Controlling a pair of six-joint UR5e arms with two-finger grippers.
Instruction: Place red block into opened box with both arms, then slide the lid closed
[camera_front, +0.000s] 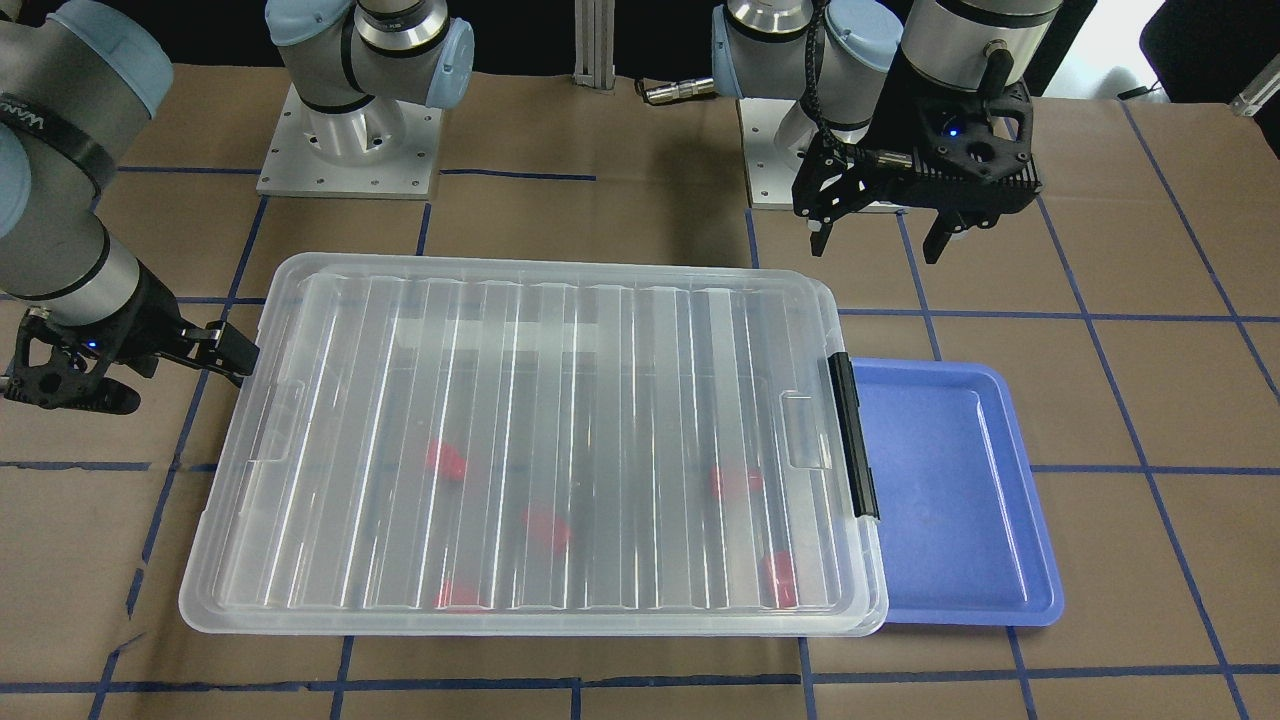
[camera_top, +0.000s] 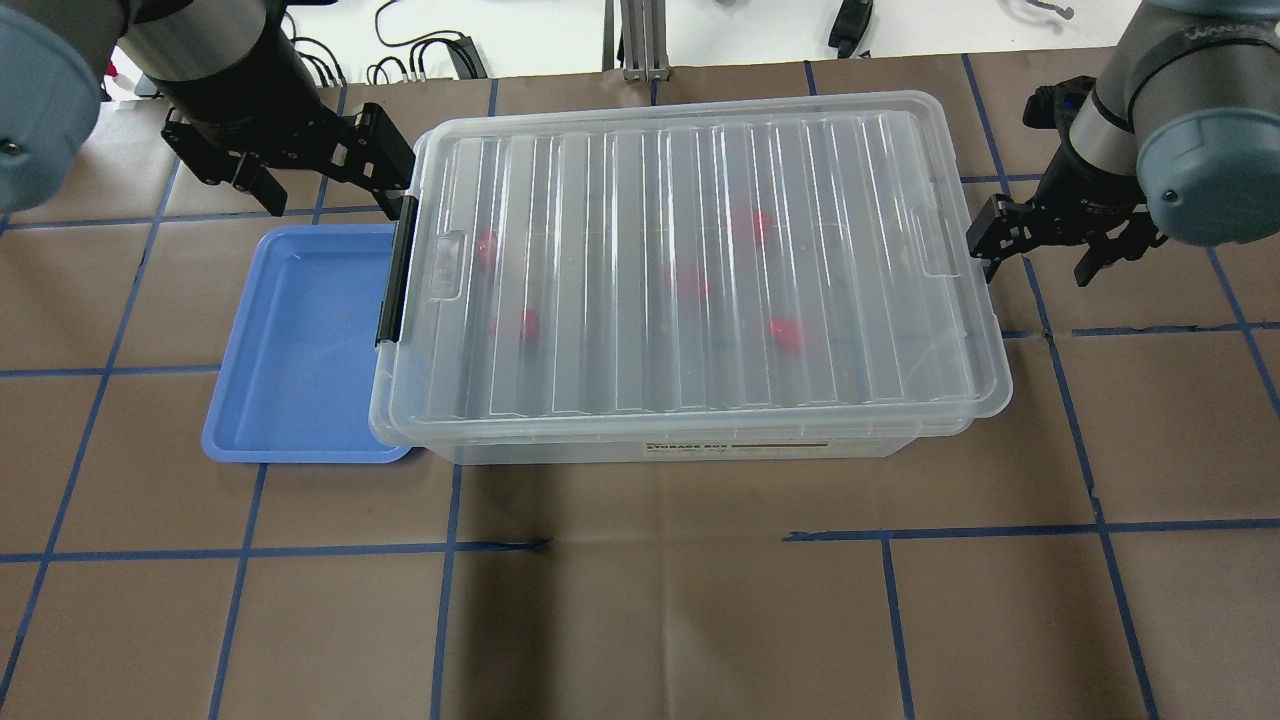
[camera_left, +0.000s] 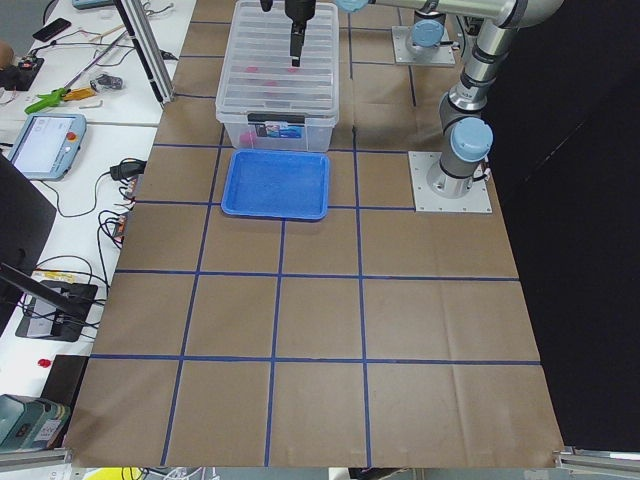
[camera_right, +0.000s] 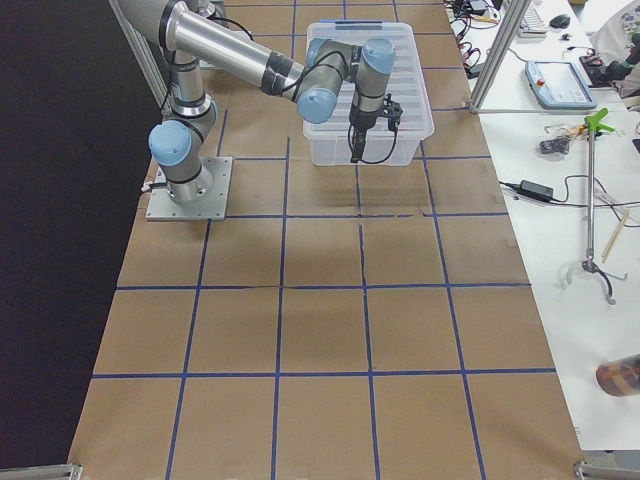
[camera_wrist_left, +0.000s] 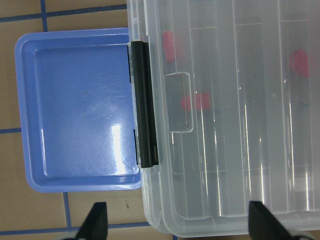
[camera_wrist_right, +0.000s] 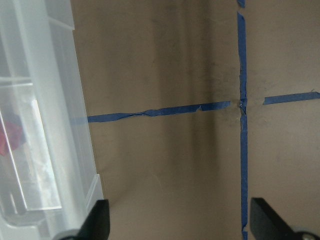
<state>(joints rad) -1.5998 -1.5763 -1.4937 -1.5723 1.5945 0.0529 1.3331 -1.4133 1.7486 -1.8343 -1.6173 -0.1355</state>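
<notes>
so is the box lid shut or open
Shut, or nearly: the lid covers the whole box, its edges just slightly offset, and the red blocks show only through it.

Ribbed clear lid (camera_front: 600, 400) covers box (camera_top: 560, 450); red blocks (camera_front: 445, 459) inside.

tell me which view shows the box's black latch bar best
Left wrist-mounted: the black latch bar is close and whole, beside the blue tray. Overhead and front-facing show it smaller; the side views hardly show it; the right wrist view misses it.
</notes>
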